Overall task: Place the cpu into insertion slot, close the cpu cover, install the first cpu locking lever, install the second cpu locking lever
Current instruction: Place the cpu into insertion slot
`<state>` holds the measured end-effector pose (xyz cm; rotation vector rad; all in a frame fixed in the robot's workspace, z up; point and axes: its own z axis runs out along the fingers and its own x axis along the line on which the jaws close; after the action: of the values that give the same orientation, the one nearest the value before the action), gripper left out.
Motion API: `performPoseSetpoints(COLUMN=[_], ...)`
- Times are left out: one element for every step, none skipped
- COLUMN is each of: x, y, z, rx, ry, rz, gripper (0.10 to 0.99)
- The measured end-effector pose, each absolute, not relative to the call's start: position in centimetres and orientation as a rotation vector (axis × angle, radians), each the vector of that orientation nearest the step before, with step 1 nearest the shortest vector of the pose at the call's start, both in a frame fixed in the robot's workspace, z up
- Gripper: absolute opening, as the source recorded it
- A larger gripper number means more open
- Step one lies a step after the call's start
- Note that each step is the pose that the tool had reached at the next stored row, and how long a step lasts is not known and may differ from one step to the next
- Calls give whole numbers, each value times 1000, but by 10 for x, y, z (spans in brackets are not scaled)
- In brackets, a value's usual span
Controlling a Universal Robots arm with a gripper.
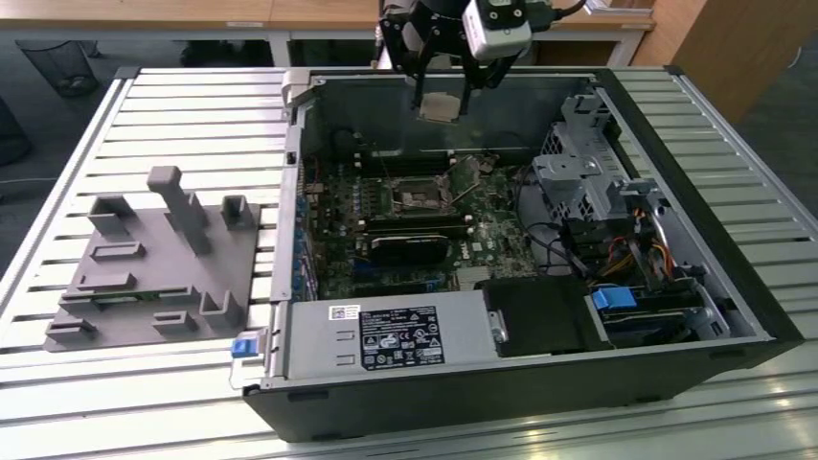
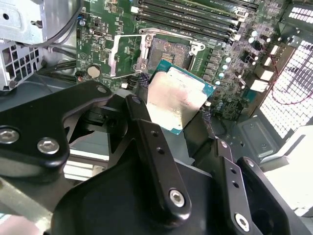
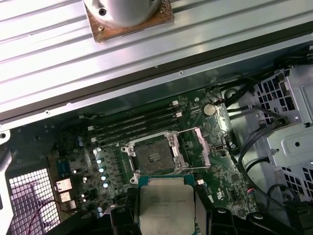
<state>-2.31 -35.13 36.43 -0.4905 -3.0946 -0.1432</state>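
Being gripped by the closed tool (image 1: 443,96), the cpu (image 2: 180,102) is being held over the empty insertion slot (image 3: 154,157); the cpu cover (image 2: 116,56) is open, no step finished.

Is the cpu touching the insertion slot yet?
Apart. The exterior view shows the cpu, gripped by the claw, hanging with clear open space down to the insertion slot.

slatted grey metal worktop (image 1: 153,105) | wooden desks (image 1: 192,14) beyond far edge | wire bin (image 1: 57,57) on dark floor (image 1: 153,53) | wooden cabinet (image 1: 729,48) off far corner | even light
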Motion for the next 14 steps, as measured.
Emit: performPoseSetpoints(x=[-23, -23, -23, -23, -23, -23, -23, -23, -23, -23, -23, -23, -23, -23], y=[-351, -351, -351, -351, -351, -351, -351, -351, -351, -351, -351, -351, -351, -351], z=[364, 364, 364, 364, 364, 364, 364, 364, 364, 364, 364, 364, 364, 364], rx=[-498, -504, -511, -518, -524, -531, -538, -544, -551, -558, -564, -571, -577, -584], ry=[-3094, -3093, -3092, -3091, -3090, -3089, -3088, -3087, -3086, -3085, -3084, -3083, -3082, -3081], rz=[-143, -143, -143, -143, -143, -143, -143, -143, -143, -143, -144, -144, -144, -144], gripper=[545, 545, 545, 545, 545, 545, 545, 545, 545, 545, 545, 545, 545, 545])
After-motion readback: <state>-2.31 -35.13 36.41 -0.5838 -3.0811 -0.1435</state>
